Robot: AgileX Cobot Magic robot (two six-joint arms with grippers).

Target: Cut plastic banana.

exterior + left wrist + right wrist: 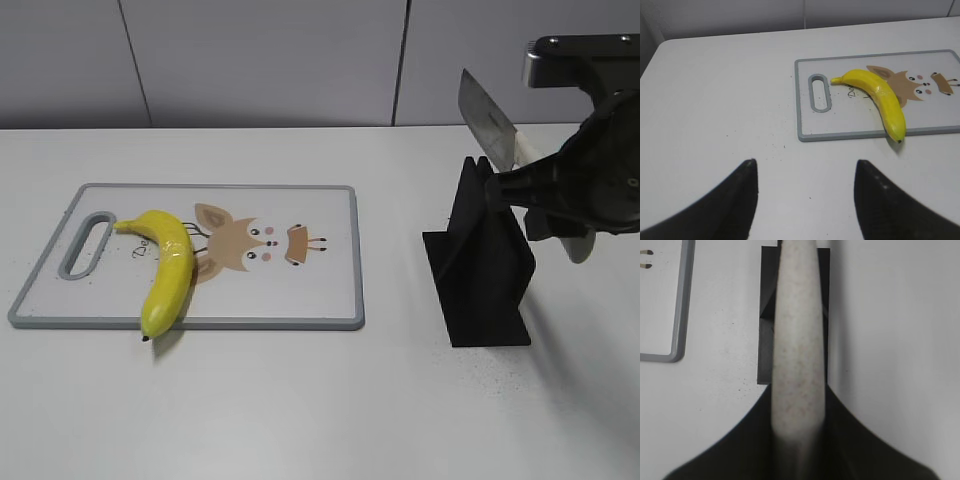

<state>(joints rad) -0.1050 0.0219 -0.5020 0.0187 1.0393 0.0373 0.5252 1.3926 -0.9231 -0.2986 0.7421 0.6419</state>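
A: Where is the plastic banana, and has it been cut?

B: It lies whole on the left part of the cutting board, stem near the handle slot, its dark tip hanging just over the board's near edge. No cut shows on it, but the cutting itself is most likely over.

A: And the knife?

B: The right gripper is clenched on its pale handle. The blade sticks up above the black knife stand, at the stand or just above it; whether it is fully clear of the slot cannot be told. The right wrist view shows the handle running straight between the jaws, with the stand below.

A: The other arm?

B: The left gripper hovers over bare table with its jaws spread, holding nothing, near the board's handle end.

A: Anything in the way?

B: Nothing lies between the stand and the board. By judgement, the knife need only go down into the stand right by it.
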